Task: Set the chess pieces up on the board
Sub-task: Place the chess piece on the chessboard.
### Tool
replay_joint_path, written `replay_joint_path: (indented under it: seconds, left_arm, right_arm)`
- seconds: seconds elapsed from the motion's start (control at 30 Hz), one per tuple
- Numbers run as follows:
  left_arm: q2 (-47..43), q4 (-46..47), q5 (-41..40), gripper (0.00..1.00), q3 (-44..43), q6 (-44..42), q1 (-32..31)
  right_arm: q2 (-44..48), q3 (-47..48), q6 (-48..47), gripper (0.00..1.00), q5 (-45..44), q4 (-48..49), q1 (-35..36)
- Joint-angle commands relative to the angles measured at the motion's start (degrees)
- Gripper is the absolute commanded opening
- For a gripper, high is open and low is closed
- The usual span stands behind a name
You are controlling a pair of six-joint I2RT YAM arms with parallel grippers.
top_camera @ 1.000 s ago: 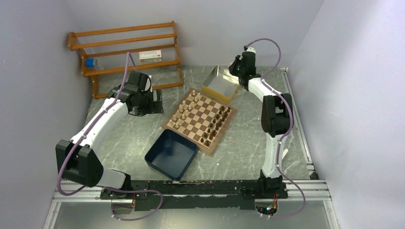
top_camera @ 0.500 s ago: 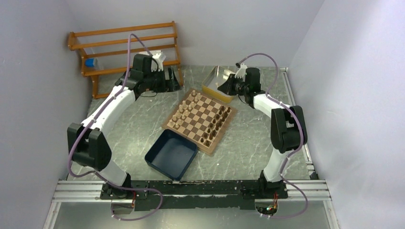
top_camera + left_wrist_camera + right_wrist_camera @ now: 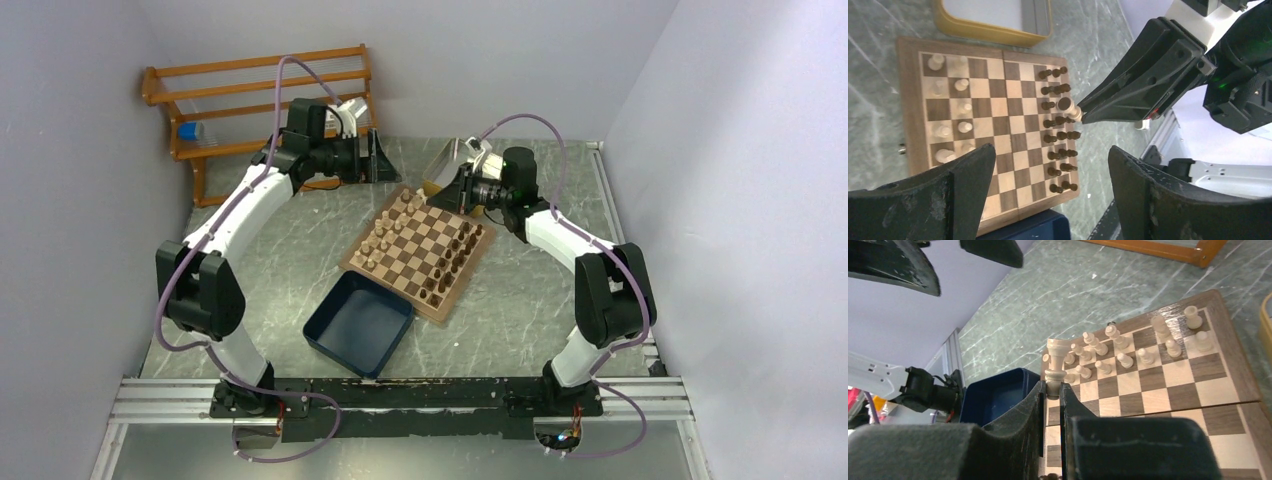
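just one light chess piece sits in the right gripper.

Back left, a wooden rack stands against the wall, with a small blue-capped thing lying on its lower shelf. Further right, a yellow-rimmed tin sits on the grey marbled table. Nearer the front, a navy tray lies flat, well apart from the tin.
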State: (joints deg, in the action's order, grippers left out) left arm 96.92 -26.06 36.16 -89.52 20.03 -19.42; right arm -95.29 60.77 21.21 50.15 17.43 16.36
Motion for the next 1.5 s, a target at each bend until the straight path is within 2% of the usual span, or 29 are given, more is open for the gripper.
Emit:
replay_joint_path:
  seconds: [0.0,0.13,0.33,0.5,0.57,0.63,0.7,0.73,0.8,0.93,1.03,1.13,1.3,1.47]
  left_arm:
    - [1.9,4.5,5.7,0.88,0.5,5.8,-1.3]
    - [4.1,3.3,2.4,0.88,-0.1,3.9,-3.3]
    - [2.6,8.0,-4.4,0.87,3.8,-0.5,-5.2]
    - [1.6,3.9,-11.6,0.85,2.4,-5.1,-5.4]
    - [-0.1,6.1,-12.8,0.83,4.4,-8.0,-5.6]
    - [-3.5,12.3,-11.7,0.81,9.7,-15.0,-5.9]
    - [-8.3,22.5,-8.3,0.84,17.2,-22.6,-6.1]
    - [-10.0,27.1,-5.6,0.88,20.4,-25.4,-6.1]
    - [-11.8,31.0,1.0,0.88,23.4,-33.4,-6.1]
    - [-11.5,26.8,12.5,0.87,24.7,-56.5,-7.0]
    - [-11.3,26.2,11.4,0.88,26.0,-67.3,-9.8]
    - [-10.3,25.4,10.1,0.88,25.5,-73.6,-11.7]
    - [-7.3,19.0,8.3,0.83,22.4,-84.1,-14.5]
    - [-5.9,18.1,5.1,0.76,22.1,-88.3,-16.3]
  right_arm:
    - [0.4,1.1,3.0,0.00,1.6,0.9,0.6]
    - [0.0,1.4,3.0,0.00,-2.6,-4.5,0.6]
    - [-0.6,-1.5,10.6,0.00,-4.3,-5.7,0.6]
    - [-0.3,1.8,12.3,0.00,-10.5,-19.1,0.4]
    - [0.4,2.4,13.3,0.00,-10.3,-22.2,0.6]
    - [1.1,2.9,12.5,0.00,-9.4,-24.3,0.6]
    - [1.4,3.9,10.1,0.00,-8.4,-27.2,0.6]
    - [1.5,4.8,8.4,0.00,-8.3,-29.1,0.5]
    - [1.6,6.1,6.0,0.00,-7.8,-31.9,0.6]
    - [2.2,5.6,4.5,0.00,-5.5,-33.9,0.6]
    - [2.8,4.9,4.7,0.00,-3.7,-33.5,0.6]
    - [3.4,4.8,4.4,0.00,-2.3,-33.8,0.6]
    - [3.8,5.6,3.3,0.00,-0.4,-35.6,0.6]
    - [4.9,5.6,3.5,0.00,0.7,-35.5,0.6]
